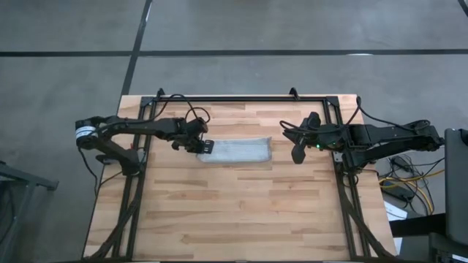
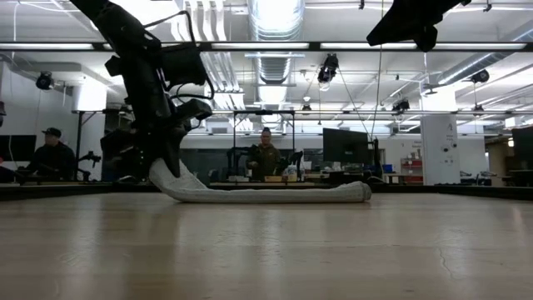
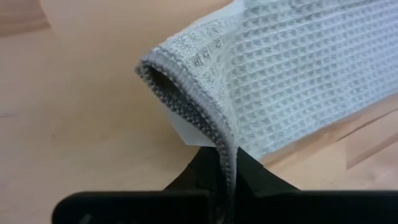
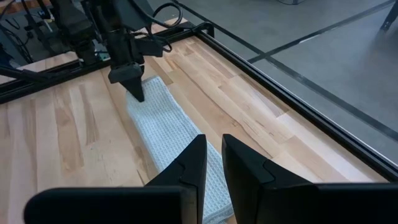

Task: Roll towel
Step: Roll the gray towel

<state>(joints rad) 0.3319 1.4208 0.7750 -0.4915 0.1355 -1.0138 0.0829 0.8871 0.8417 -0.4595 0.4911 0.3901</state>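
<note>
While one towel [image 1: 238, 150] lies folded into a long strip on the desk [image 1: 234, 219], the left gripper [image 1: 205, 145] pinches its end, lifted slightly, jaws clamped on the hem. Beyond the towel's other end, the right gripper [image 1: 298, 155] hovers, jaws narrow, empty.

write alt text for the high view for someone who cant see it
From above, the left gripper pinches one end of a folded grey-blue towel lying mid-table. The right gripper hovers just off the towel's other end, holding nothing.

The towel [image 1: 238, 150] lies on the table [image 1: 234, 219]; left gripper [image 1: 205, 145] at its left end, right gripper [image 1: 297, 155] beyond its right end.
</note>
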